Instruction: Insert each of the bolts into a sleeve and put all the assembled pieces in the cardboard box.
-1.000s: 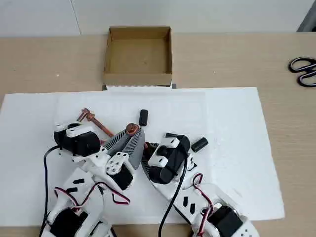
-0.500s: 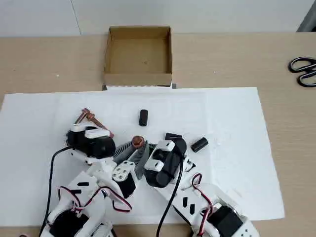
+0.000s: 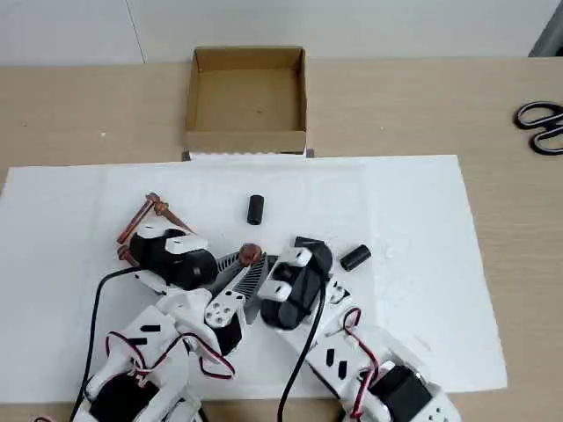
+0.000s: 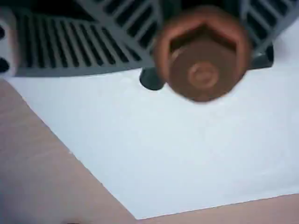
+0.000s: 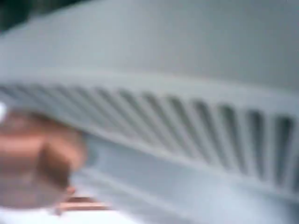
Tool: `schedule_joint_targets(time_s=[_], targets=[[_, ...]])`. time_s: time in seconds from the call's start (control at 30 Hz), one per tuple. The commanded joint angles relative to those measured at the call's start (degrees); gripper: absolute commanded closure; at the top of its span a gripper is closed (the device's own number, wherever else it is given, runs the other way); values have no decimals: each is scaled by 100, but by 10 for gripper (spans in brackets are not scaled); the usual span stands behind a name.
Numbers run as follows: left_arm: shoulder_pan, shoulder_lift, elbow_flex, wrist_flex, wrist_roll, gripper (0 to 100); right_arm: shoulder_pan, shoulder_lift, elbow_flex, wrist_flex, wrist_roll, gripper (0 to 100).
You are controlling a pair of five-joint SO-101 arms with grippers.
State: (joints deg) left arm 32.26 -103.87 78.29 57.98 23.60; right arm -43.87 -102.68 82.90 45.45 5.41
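The cardboard box [image 3: 246, 141] is sitting at upper centre, behind the sheet [image 3: 413, 264]. On the sheet, one sleeve [image 3: 255, 209] is lying at centre, a second sleeve [image 3: 355, 258] lower right of it, and loose bolts [image 3: 145, 215] at centre left. The left gripper [image 3: 247, 264] is clamping a bolt [image 3: 251, 254] below the centre sleeve.

Likely a lab or workshop: plain wooden tabletop [image 3: 88, 105], white paper sheet [image 3: 413, 264], scissors [image 3: 541, 127] at its right edge.
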Motion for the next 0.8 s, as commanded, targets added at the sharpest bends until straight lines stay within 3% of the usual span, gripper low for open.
schedule_joint_targets(time_s=[0.0, 0.43, 0.6, 0.67, 0.77], targets=[[35, -9, 119, 176, -70, 844, 295, -84, -651, -189, 44, 995], [9, -9, 57, 167, -79, 813, 295, -84, -387, -180, 35, 995], [-440, -9, -347, 176, -281, 817, 303, -84, -185, -215, 18, 995], [-633, -9, -453, 158, -413, 844, 338, -84, -141, -215, 18, 995], [-844, -9, -514, 149, -501, 970, 602, -84, -18, -224, 9, 995]])
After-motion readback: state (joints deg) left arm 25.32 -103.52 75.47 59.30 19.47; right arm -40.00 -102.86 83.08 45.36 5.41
